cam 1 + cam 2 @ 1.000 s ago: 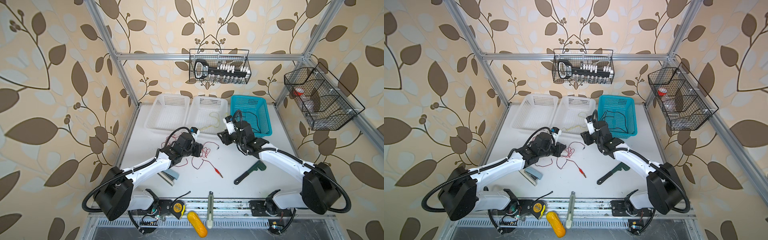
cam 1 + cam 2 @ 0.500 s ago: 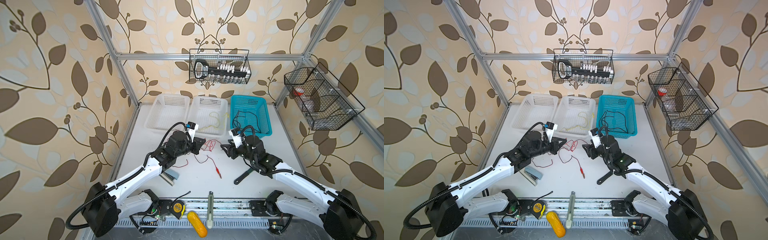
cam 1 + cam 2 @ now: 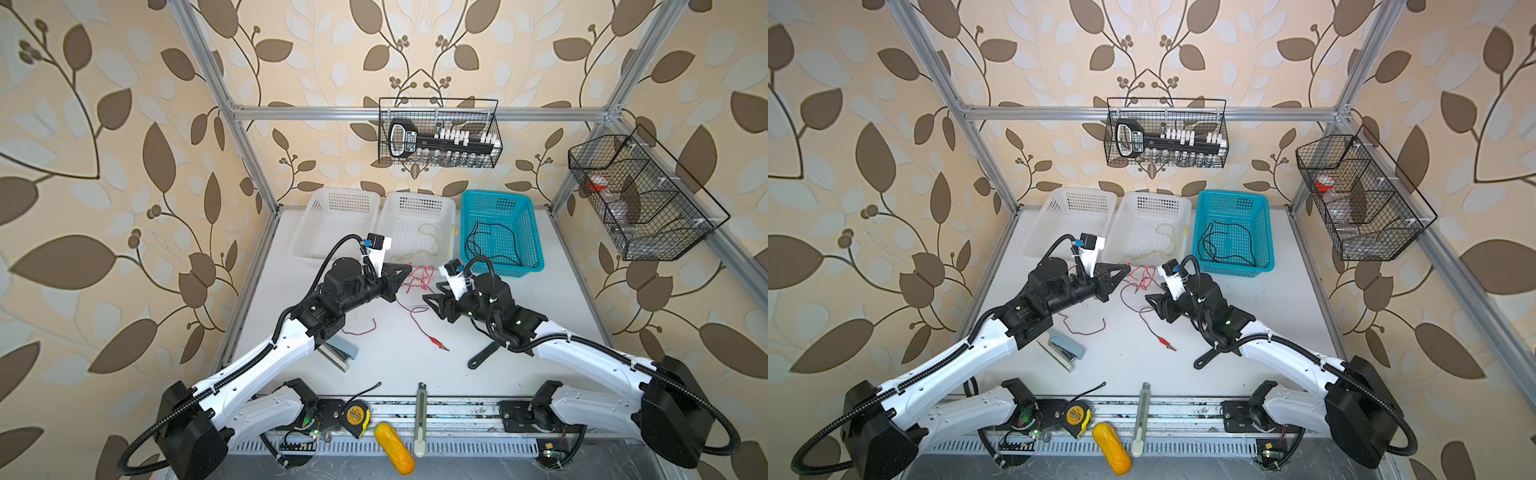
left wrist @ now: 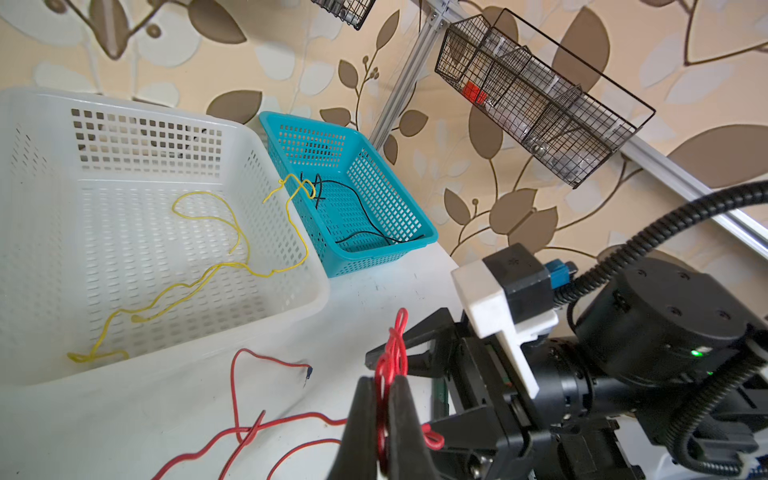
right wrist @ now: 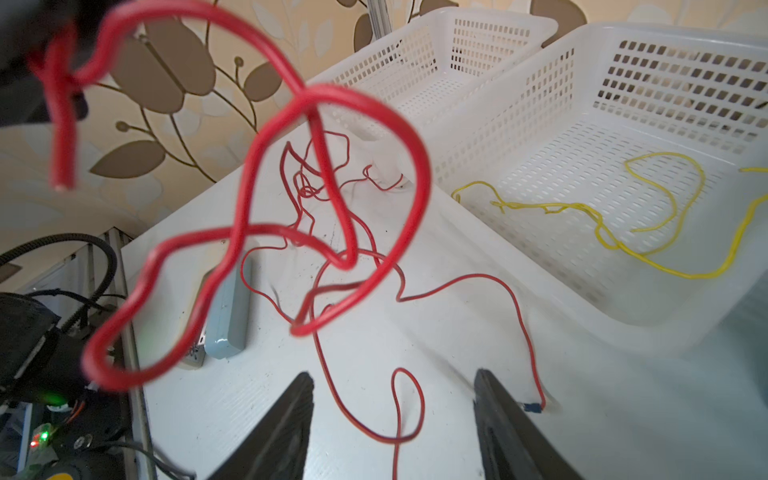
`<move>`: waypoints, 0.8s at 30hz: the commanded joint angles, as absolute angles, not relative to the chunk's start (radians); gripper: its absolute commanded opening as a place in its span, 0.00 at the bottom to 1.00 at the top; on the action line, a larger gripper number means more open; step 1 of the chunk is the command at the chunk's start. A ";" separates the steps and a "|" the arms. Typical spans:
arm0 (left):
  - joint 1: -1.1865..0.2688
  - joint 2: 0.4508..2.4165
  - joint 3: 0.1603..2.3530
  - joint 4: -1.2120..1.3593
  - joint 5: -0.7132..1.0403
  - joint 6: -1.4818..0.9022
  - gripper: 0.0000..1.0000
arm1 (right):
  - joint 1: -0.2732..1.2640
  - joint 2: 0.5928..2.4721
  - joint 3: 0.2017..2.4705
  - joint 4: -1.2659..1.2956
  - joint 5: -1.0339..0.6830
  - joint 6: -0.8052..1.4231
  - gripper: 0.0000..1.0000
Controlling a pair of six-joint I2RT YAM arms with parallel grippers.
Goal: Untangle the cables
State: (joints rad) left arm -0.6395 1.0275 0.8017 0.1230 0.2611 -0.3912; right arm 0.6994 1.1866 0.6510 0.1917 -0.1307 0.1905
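Holds a doubled strand of the red cables (image 4: 390,353) in the left gripper (image 4: 383,384), jaws clamped tight on it, raised above the table (image 3: 395,365) just in front of the middle white basket (image 3: 415,197). Faces that bundle with the right gripper (image 5: 391,384), jaws parted wide and empty, close to the hanging loops but apparently not touching them. Trails the remaining red wire across the table, with an alligator clip (image 3: 437,342) toward the front and another run near the stapler (image 3: 338,353). Shows the yellow cable (image 3: 432,241) lying in the middle white basket and the black cable (image 3: 492,245) in the teal basket (image 3: 496,196).

Could go wrong from here in several ways:

- Could close the right jaws on two crossing strands rather than one — quite possible, given the overlapping loops in the right wrist view — and would then only cinch the knot on pulling apart.
- Might hook a loop over an open finger on the way in, with the same result.
- Could drag the trailing run on too brisk a pull, snagging the clip or catching the stapler.
- Might lose the thin wire from the left grip and drop the bundle back into a heap.
- Could also foul the yellow end, seemingly draped over the basket rim, by drifting toward the baskets.
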 commanded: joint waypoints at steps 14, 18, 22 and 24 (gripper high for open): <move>-0.630 0.984 0.768 0.207 0.306 -0.444 0.00 | 0.705 1.224 0.692 0.448 -0.106 0.259 0.31; -0.631 0.979 0.750 0.202 0.298 -0.449 0.00 | 0.704 1.201 0.692 0.435 -0.098 0.249 0.29; -0.631 0.973 0.740 0.197 0.298 -0.451 0.00 | 0.704 1.184 0.687 0.423 -0.066 0.253 0.33; -0.631 0.968 0.734 0.193 0.294 -0.451 0.00 | 0.705 1.178 0.683 0.420 -0.055 0.256 0.38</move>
